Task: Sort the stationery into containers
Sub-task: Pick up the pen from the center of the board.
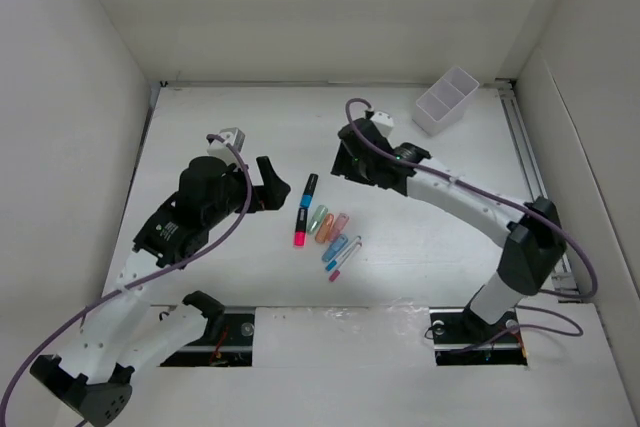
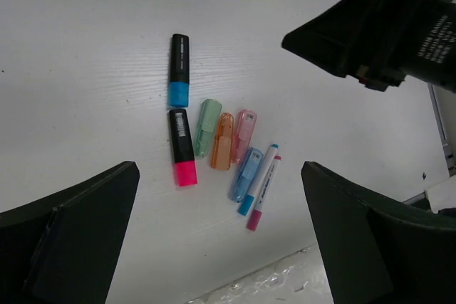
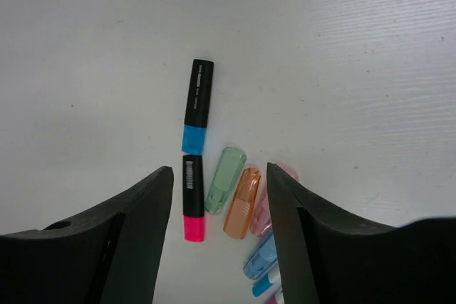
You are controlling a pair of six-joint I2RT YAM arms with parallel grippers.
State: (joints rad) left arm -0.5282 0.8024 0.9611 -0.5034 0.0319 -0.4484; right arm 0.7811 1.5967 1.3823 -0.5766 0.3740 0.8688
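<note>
The stationery lies in a cluster mid-table. A black marker with a blue end [image 1: 309,190] and a black marker with a pink end [image 1: 300,227] lie end to end. Beside them are stubby green [image 2: 207,127], orange [image 2: 222,140], pink [image 2: 243,135] and blue [image 2: 246,174] pieces and two thin white pens [image 2: 262,184]. The white three-compartment box [image 1: 447,100] stands at the far right. My left gripper [image 1: 268,183] is open and empty, left of the cluster. My right gripper [image 3: 219,240] is open and empty above bare table behind the green [image 3: 225,179] and orange [image 3: 242,203] pieces.
White walls enclose the table on the left, back and right. The right arm's black wrist [image 2: 385,26] shows at the top right of the left wrist view. A strip of clear tape [image 1: 400,309] runs along the near table edge between the arm bases.
</note>
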